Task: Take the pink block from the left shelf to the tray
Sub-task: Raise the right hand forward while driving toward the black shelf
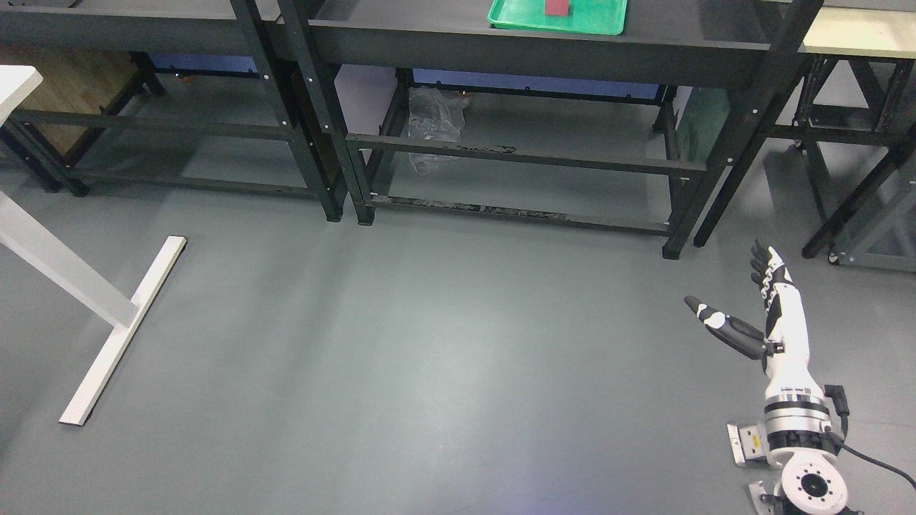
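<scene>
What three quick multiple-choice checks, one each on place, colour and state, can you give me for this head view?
1. Where is the block?
A. on the floor
B. in the tray on the shelf top
C. in the robot hand

2. What colour is the tray?
A. green
B. white
C. blue

3. How is the right robot hand?
A. closed on the block
B. curled into a fist
C. open, holding nothing

Answers:
1 B, the reddish-pink block sits inside the tray at the top edge.
2 A, its rim and floor are green.
3 C, fingers and thumb are spread above bare floor, away from the shelf.
</scene>
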Tool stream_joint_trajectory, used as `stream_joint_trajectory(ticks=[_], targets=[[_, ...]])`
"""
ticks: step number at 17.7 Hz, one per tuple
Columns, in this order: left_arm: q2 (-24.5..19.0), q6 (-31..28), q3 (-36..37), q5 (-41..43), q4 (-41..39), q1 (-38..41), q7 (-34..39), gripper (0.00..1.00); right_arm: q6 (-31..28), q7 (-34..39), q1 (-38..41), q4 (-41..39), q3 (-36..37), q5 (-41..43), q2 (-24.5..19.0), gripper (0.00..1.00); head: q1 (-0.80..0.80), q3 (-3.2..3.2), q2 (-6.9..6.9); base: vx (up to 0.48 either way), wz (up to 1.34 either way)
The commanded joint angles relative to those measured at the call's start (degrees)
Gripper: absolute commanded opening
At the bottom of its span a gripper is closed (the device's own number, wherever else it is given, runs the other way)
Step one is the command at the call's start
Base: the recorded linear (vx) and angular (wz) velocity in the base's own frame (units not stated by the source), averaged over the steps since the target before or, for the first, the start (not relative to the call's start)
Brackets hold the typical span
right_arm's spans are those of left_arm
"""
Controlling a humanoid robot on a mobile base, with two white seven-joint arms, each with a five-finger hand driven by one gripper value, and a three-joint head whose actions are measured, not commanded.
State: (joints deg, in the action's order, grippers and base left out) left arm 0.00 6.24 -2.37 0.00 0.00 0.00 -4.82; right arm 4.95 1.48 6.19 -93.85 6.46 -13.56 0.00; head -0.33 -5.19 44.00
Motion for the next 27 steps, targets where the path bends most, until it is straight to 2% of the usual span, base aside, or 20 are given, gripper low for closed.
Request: stream_joint_trajectory(ticks=[1,10,13,14,16,18,19,20,27], targets=[[-1.00,0.00,0.00,0.09,-1.00,-1.32,-0.01,1.00,-0.12,0.01,0.14,-0.10,-0.13,-0.06,1.00,1.00,0.00,0.00,0.00,0.000,0.00],[-1.00,0.00,0.00,0.00,-1.00,-1.32,-0.01,1.00,0.23,0.19,0.14,-0.01,-0.22,2.57,1.00,1.00,0.00,0.00,0.00,0.000,0.00],[-1.00,0.00,0.00,0.09,-1.00,-1.32,-0.01,1.00,1.99,0.10,-0.30,-0.01,0.22,-0.31,1.00,0.99,0.00,0.00,0.00,0.000,0.00],[-1.00,0.00,0.00,0.09,-1.00,-1.32,-0.01,1.00,2.08,0.01,-0.39,0.07,0.14,-5.98,1.00,0.99,0.00,0.00,0.00,0.000,0.00],[-1.00,0.00,0.00,0.09,-1.00,-1.32,-0.01,1.00,3.39,-1.21,-1.53,0.08,-0.21,-23.43,1.93,0.98,0.00,0.00,0.00,0.000,0.00],[-1.00,0.00,0.00,0.09,-1.00,-1.32,-0.01,1.00,3.83,-8.82,-1.97,0.08,-2.31,-45.04,4.29,0.97,0.00,0.00,0.00,0.000,0.00],[-1.00,0.00,0.00,0.09,-1.00,-1.32,-0.01,1.00,3.75,-12.78,-1.97,-0.01,-3.28,-52.72,5.61,0.97,0.00,0.00,0.00,0.000,0.00],[-1.00,0.00,0.00,0.09,-1.00,-1.32,-0.01,1.00,3.66,-14.04,-1.89,-0.10,-3.38,-54.88,5.97,0.97,0.00,0.00,0.00,0.000,-0.02],[-1.00,0.00,0.00,0.09,-1.00,-1.32,-0.01,1.00,3.57,-14.67,-1.88,-1.07,-3.73,-54.73,5.54,0.97,0.00,0.00,0.00,0.011,0.00]])
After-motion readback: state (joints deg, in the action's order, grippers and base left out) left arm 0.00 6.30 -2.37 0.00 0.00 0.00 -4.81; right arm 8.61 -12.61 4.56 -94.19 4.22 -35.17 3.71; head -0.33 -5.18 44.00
